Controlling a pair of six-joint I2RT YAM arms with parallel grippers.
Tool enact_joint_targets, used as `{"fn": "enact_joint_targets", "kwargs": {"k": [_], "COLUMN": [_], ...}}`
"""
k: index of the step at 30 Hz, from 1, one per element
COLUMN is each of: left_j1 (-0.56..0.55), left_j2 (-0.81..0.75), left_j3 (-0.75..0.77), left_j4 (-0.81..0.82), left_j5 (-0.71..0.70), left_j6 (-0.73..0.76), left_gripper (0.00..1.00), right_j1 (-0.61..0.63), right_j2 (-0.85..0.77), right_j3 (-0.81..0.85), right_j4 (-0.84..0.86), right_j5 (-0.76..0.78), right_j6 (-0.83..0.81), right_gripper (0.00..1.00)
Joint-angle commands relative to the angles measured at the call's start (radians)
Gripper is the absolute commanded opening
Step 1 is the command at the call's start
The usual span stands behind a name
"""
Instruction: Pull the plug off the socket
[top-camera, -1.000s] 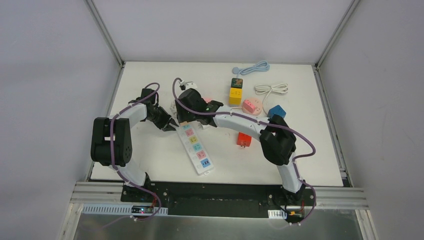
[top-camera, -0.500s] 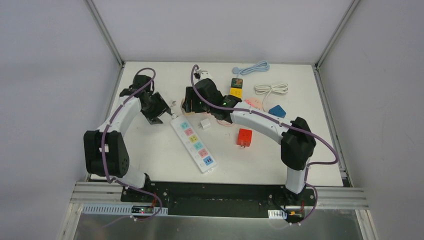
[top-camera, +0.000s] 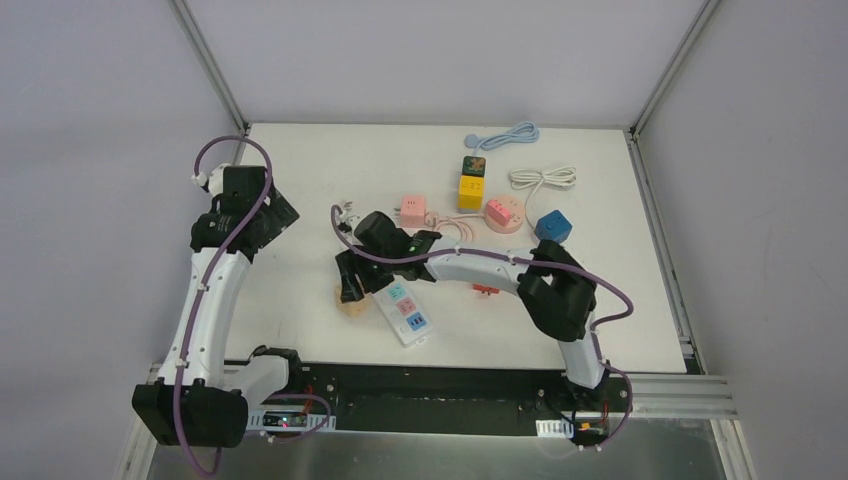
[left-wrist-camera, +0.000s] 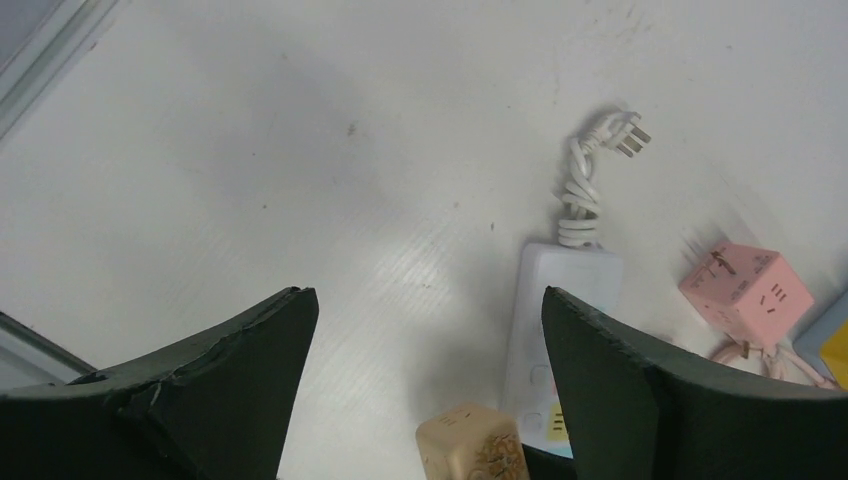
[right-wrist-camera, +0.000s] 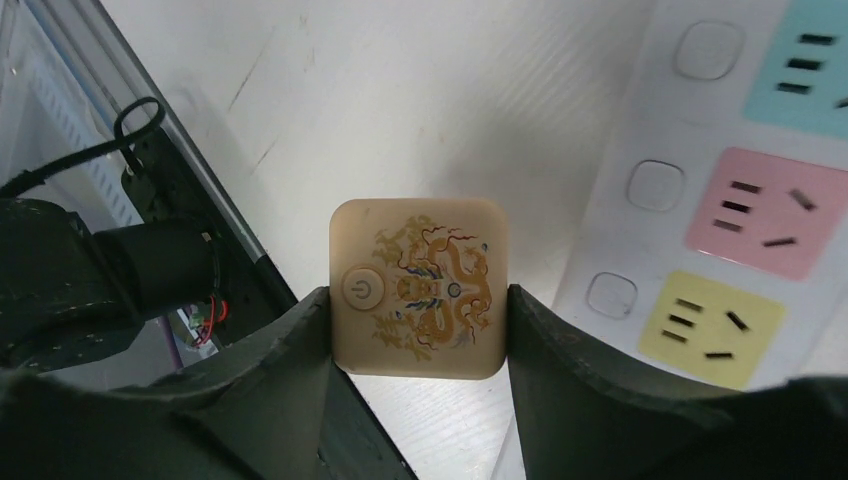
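The plug is a beige cube (right-wrist-camera: 418, 300) with a dragon print and a power button. My right gripper (right-wrist-camera: 418, 292) is shut on its two sides. It hangs over bare table, just left of the white power strip (right-wrist-camera: 740, 200), the socket, and does not touch it. In the top view the right gripper (top-camera: 350, 290) and the plug (top-camera: 352, 304) are at the strip's (top-camera: 408, 312) left side. My left gripper (left-wrist-camera: 425, 295) stands open and empty over the table. In the top view the left gripper (top-camera: 268, 215) is far left of the strip.
The strip's bundled cord (left-wrist-camera: 590, 170) lies past its far end. At the back are a pink cube (top-camera: 412, 209), a yellow cube (top-camera: 470, 188), a pink round socket (top-camera: 503, 212), a blue cube (top-camera: 553, 225) and a white cable (top-camera: 543, 178). A red cube (top-camera: 486, 289) peeks from under the right arm.
The left gripper opened and drew back to the left, away from the strip. The right gripper swung from the strip's far end to its near left side, holding the beige plug.
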Motion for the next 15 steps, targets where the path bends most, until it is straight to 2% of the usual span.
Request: {"fn": "enact_joint_targets", "kwargs": {"k": [1, 5, 7, 10, 12, 15], "left_j1": [0.009, 0.009, 0.009, 0.009, 0.009, 0.009], "left_j2": [-0.043, -0.066, -0.075, -0.09, -0.093, -0.093], "left_j3": [-0.037, -0.052, -0.056, -0.066, -0.067, -0.062], "left_j4": [-0.049, -0.061, -0.067, -0.064, -0.063, -0.059], "left_j5": [-0.11, -0.134, -0.139, -0.129, -0.115, -0.09], "left_j6": [0.005, 0.013, 0.013, 0.011, 0.015, 0.031], "left_gripper": [0.88, 0.9, 0.91, 0.96, 0.99, 0.99], "right_j1": [-0.007, -0.002, 0.001, 0.0, 0.0, -0.001], "right_j2": [0.059, 0.073, 0.064, 0.041, 0.023, -0.009], "right_j3": [0.109, 0.128, 0.129, 0.136, 0.141, 0.146], "right_j4": [-0.075, -0.105, -0.098, -0.086, -0.077, -0.064], "right_j5": [-0.114, -0.09, -0.059, -0.032, -0.03, -0.012], "right_j6": [-0.048, -0.035, -0.033, -0.034, -0.042, -0.045], "right_gripper": [0.37, 0.57, 0.76, 0.94, 0.99, 1.0]}}
